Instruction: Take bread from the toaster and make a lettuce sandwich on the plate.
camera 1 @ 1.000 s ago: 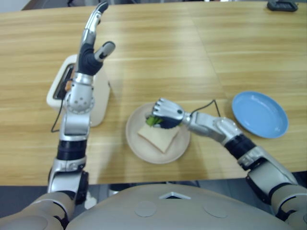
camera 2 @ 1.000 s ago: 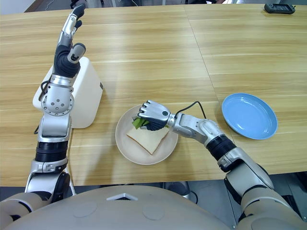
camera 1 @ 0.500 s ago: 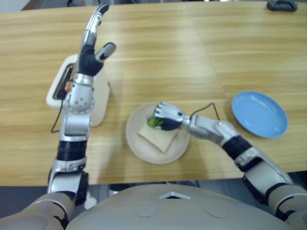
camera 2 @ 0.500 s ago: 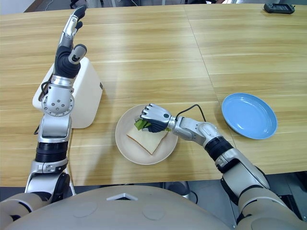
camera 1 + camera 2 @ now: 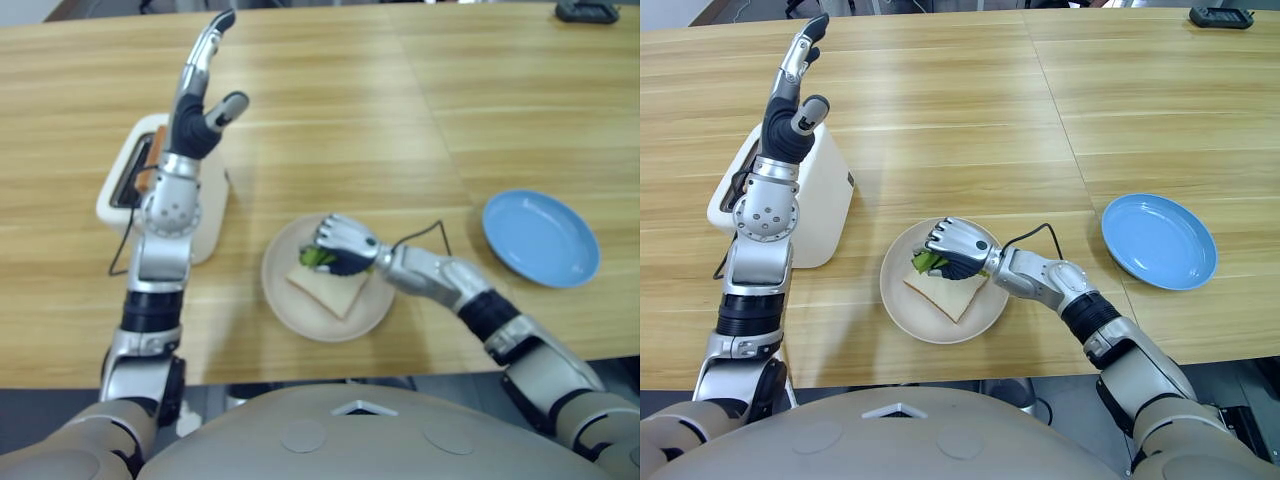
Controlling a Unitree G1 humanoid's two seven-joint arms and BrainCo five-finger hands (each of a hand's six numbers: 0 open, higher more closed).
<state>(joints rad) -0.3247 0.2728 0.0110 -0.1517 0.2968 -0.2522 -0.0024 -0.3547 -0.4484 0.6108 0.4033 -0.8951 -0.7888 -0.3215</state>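
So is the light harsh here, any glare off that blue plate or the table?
Left eye view: light looks soft and even, no bright patch on the table. Right eye view: the blue plate shows just a faint sheen near its rim, and the cream plate throws only a thin, soft-edged shadow.

Two plates are sitting on the surface [image 5: 940,120]: a beige plate [image 5: 940,330] and a blue plate [image 5: 1160,245]. One toaster [image 5: 820,215], two bread slices [image 5: 950,293] and one lettuce piece [image 5: 928,262] are showing.
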